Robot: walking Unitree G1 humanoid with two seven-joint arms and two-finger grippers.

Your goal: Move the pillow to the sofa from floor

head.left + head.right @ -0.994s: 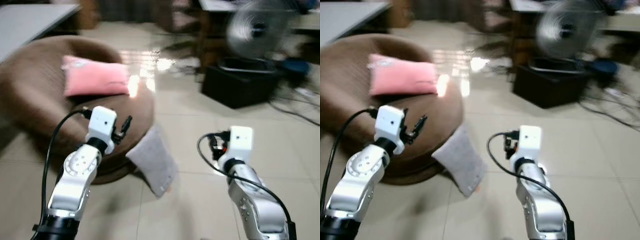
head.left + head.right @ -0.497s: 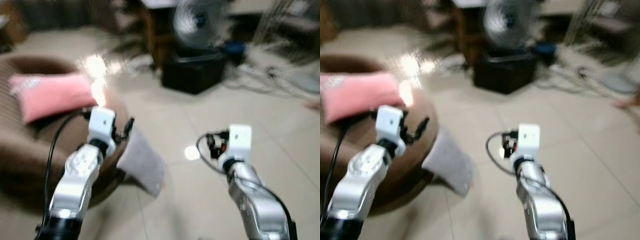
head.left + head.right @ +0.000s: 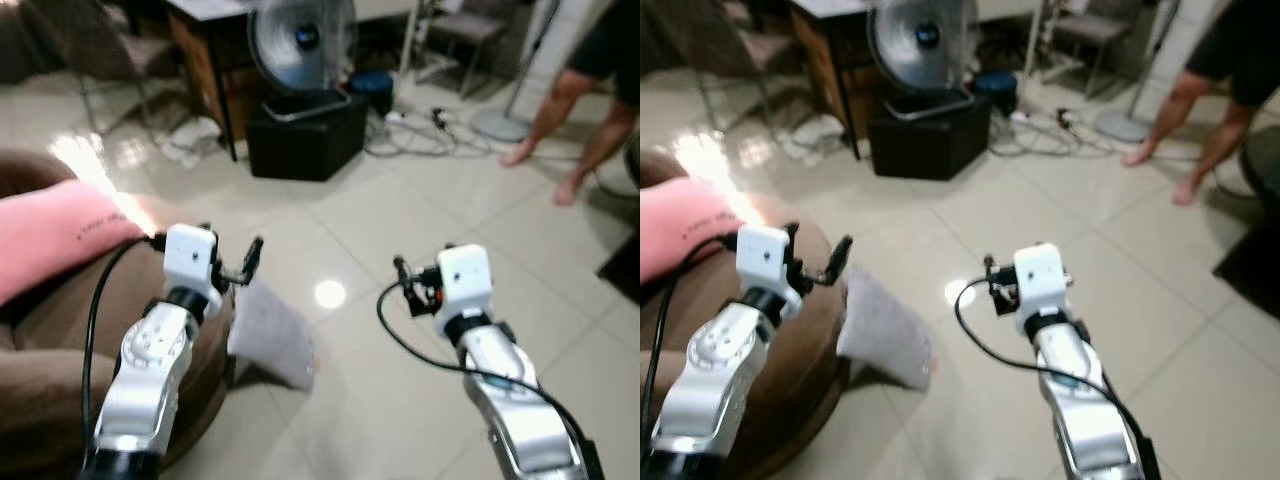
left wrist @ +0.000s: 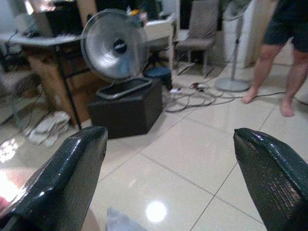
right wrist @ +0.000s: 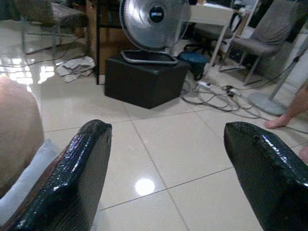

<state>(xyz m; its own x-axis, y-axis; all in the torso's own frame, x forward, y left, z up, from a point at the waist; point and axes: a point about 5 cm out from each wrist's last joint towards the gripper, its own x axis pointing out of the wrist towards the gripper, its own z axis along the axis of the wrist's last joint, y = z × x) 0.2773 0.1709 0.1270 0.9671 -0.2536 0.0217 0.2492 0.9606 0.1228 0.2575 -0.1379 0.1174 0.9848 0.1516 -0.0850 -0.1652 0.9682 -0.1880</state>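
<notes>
A grey pillow (image 3: pixel 272 335) lies on the tiled floor, leaning against the side of the round brown sofa (image 3: pixel 50 340). On the sofa rests a pink pillow (image 3: pixel 55 245). My left gripper (image 3: pixel 235 262) is raised over the sofa's edge, just above and left of the grey pillow, open and holding nothing. My right gripper (image 3: pixel 415 282) hovers over bare floor to the right of the pillow, also open. The right wrist view catches the grey pillow (image 5: pixel 26 192) beside the sofa's flank (image 5: pixel 14 134), with its fingers (image 5: pixel 72 183) spread wide.
A standing fan (image 3: pixel 300 40) sits on a black box (image 3: pixel 305 135) ahead, beside a wooden desk (image 3: pixel 205 55). Cables (image 3: pixel 420 135) trail over the floor behind it. A person's bare legs (image 3: pixel 585 115) stand at the far right. Open tile (image 3: pixel 400 220) lies between.
The camera has swung to the right: sofa and pillows slid left in the picture, and the person's legs came into view. Both arms keep the same raised pose.
</notes>
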